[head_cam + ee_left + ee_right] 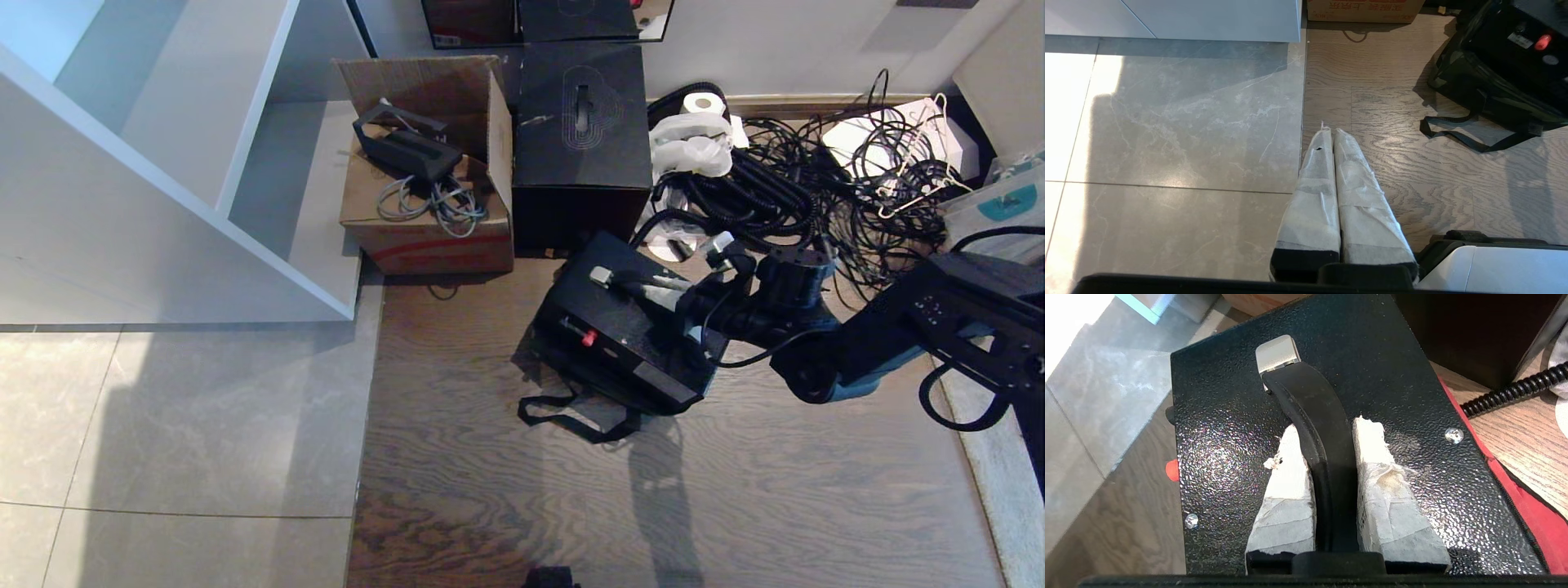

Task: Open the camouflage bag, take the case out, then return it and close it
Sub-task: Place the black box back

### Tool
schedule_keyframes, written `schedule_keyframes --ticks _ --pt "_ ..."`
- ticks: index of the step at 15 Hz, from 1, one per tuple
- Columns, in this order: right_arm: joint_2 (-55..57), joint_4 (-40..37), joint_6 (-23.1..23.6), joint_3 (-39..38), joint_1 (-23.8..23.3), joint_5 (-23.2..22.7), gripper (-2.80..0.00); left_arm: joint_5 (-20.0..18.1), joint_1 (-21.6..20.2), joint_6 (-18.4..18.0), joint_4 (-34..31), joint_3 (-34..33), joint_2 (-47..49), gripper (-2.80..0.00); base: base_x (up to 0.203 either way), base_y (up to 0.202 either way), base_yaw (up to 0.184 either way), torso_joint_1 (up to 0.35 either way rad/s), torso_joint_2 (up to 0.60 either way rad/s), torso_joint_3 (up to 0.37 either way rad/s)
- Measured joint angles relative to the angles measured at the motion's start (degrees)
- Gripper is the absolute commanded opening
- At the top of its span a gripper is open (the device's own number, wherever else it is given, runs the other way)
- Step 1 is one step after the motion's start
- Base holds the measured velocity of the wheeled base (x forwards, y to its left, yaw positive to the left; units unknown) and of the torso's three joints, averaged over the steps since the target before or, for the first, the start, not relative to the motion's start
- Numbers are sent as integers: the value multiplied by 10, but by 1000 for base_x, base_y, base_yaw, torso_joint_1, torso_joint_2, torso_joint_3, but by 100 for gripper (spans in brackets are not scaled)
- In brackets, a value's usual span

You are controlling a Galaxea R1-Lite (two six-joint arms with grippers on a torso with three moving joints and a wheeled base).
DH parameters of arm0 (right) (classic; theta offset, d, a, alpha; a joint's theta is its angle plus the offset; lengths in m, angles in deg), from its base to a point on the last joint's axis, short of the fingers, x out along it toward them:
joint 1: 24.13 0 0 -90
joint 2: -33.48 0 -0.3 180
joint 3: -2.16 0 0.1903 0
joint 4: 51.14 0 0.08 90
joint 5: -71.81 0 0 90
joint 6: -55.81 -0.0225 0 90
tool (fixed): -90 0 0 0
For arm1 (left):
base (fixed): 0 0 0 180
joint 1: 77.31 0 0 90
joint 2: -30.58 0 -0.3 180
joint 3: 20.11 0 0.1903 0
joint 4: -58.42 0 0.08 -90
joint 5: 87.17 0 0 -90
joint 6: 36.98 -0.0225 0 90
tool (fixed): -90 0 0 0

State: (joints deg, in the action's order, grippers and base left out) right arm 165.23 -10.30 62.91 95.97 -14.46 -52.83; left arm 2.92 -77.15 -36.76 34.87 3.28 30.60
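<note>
Presently, right gripper (1327,457) clamped on the case (624,327) handle (1323,428).
Near left, left gripper (1333,143) hangs closed above floor; farther, the case sits tilted in the camouflage bag (1478,94), before black box (580,139).

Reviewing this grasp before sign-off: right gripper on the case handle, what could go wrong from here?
1. The right gripper pinches the narrow handle of the case; it may swing or slip.
2. The bag sags around the case and could snag it.
3. The strap trails loose on the floor and may catch.
</note>
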Motion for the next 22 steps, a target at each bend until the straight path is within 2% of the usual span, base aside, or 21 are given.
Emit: schedule_keyframes --ticks 5,10,12,13,19,22 --pt "27 4 4 42 0 23 -280 0 0 0 0 0 0 -280 0 0 0 0 0 0" --pt "67 6 45 65 6 124 -280 0 0 0 0 0 0 -280 0 0 0 0 0 0" --pt "87 14 47 72 10 130 -280 0 0 1 0 0 0 -280 0 0 0 0 0 0" --pt "95 14 48 76 13 130 0 0 0 0 0 0 0 -280 0 0 0 0 0 0" --pt "115 19 34 79 25 130 0 0 0 1 1 0 0 -280 0 0 0 1 -5 3" --pt "102 14 32 46 28 140 0 0 1 1 0 0 0 -280 0 0 0 0 0 0"
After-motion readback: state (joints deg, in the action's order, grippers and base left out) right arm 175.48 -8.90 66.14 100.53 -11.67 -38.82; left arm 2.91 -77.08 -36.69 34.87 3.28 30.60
